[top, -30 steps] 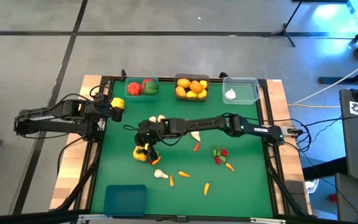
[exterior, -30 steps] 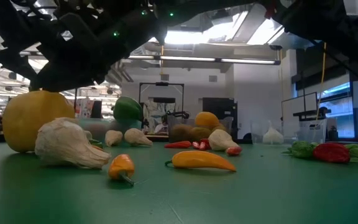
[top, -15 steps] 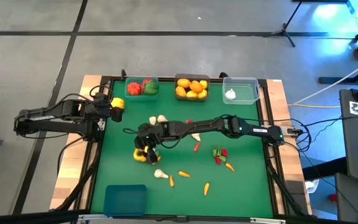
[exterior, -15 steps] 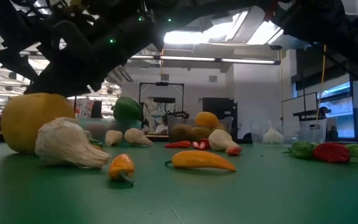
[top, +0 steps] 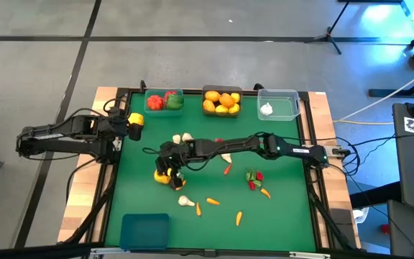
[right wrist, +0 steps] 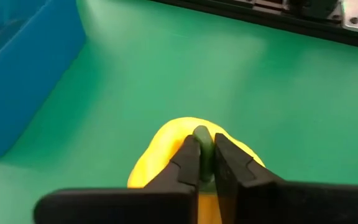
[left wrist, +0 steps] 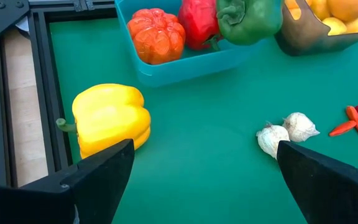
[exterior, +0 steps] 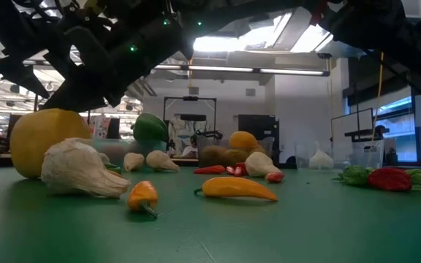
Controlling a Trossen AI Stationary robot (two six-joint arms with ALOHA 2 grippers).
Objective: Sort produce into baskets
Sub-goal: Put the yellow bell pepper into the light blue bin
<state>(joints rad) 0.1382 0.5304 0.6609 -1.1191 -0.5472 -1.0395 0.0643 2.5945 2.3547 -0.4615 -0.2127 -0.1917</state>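
- Fingers of the right gripper [right wrist: 206,163], flat matte black blades, are pinched together on the short green stem of a smooth, rounded yellow pepper [right wrist: 166,155] that sits on the green felt-like mat [top: 279,216], a little toward nine o'clock from the mat's middle.
- The left gripper [left wrist: 201,180] waits at the mat's nine o'clock edge, its two broad dark fingers spread wide apart with nothing between them; a glossy, lobed yellow bell pepper [left wrist: 110,118] lies just ahead of it.
- At twelve o'clock stand three bins in a row: a translucent teal bin [top: 164,101] with ribbed red and green peppers, a dark grey bin [top: 221,101] heaped with round oranges and lemons, and a clear bin [top: 279,104] holding one white garlic bulb.
- An opaque blue bin [top: 144,230] with straight walls sits at seven o'clock.
- Loose on the mat: a papery, ridged garlic bulb [exterior: 79,169] near the held pepper, a small orange pepper [exterior: 142,196], a long curved yellow-orange chilli [exterior: 236,189], and a cluster of red and green chillies [top: 254,178] toward four o'clock.
- Two more garlic bulbs [left wrist: 286,132] lie touching each other near the middle.
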